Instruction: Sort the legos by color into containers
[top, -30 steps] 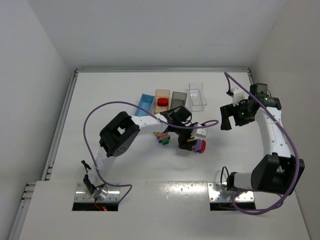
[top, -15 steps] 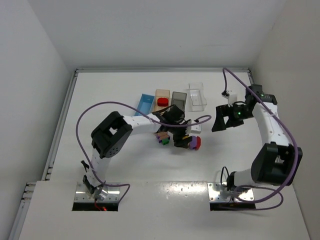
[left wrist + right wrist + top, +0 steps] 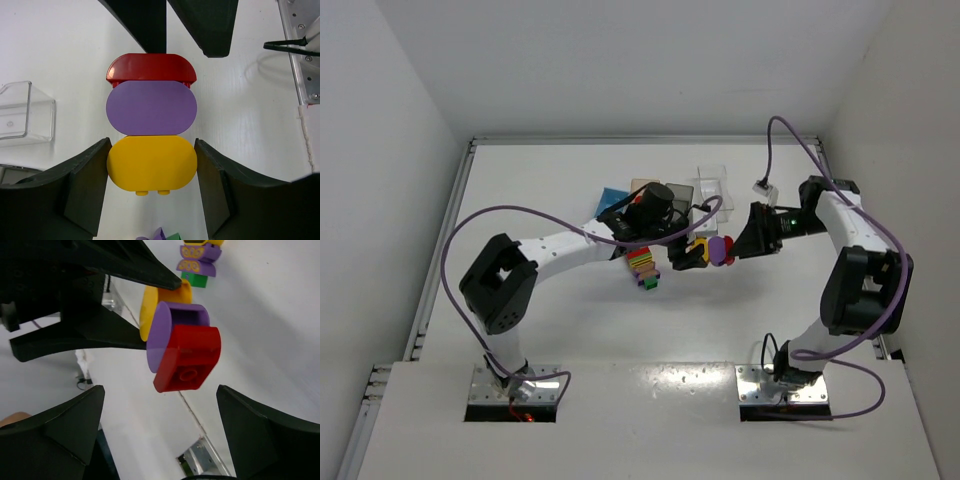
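Observation:
My left gripper is shut on the yellow end of a joined stack of three rounded legos, yellow, purple and red, held above the table. My right gripper is open and faces the red end, with its fingers either side and clear of it. A multicoloured striped stack lies on the table under the left arm. The light blue bin, dark grey bin and clear bin stand behind. The pale orange bin is mostly hidden.
Purple cables loop over both arms. The table's raised edge runs along the back. A metal rail shows at the right of the left wrist view. The striped stack also shows in the right wrist view.
My left gripper has lifted the three-brick stack and carried it slightly back. My right gripper has swung left up to its red end. The left arm now covers the orange bin.

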Motion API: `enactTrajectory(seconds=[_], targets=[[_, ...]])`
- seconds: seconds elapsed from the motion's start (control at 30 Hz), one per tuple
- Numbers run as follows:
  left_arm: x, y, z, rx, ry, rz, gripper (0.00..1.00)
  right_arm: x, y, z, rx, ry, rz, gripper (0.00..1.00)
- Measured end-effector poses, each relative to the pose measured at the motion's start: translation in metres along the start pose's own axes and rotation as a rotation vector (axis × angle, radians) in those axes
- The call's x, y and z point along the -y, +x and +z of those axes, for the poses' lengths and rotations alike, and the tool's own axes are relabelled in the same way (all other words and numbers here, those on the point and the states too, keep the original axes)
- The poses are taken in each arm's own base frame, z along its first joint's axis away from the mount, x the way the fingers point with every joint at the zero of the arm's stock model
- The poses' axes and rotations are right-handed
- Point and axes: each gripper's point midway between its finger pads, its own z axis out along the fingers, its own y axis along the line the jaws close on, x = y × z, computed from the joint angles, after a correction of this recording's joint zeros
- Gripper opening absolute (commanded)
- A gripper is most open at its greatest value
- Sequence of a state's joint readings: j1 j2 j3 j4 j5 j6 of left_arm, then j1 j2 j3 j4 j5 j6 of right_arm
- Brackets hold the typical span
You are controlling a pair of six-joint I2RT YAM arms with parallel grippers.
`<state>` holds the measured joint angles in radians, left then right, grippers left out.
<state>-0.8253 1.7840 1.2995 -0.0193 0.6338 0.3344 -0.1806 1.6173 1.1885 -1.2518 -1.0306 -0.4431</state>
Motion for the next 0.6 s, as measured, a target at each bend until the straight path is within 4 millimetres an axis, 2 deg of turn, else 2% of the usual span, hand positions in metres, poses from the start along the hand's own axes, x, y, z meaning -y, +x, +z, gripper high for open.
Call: enactTrajectory(seconds=[0.17, 0.53, 0.6], targets=[[0.0, -0.001, 0.0, 0.006, -0.001, -0.018, 0.25, -0.009, -0.008, 0.002, 0.033, -0.072, 0.015, 0.69], [0.001, -0.003, 0.0, 0.011, -0.001, -0.038, 0.24, -0.012, -0.008, 0.004, 0.033, -0.092, 0.013, 0.65], [0.001, -0.005, -0.001, 0.013, -0.005, -0.043, 0.24, -0.011, -0.008, 0.005, 0.032, -0.093, 0.012, 0.7]])
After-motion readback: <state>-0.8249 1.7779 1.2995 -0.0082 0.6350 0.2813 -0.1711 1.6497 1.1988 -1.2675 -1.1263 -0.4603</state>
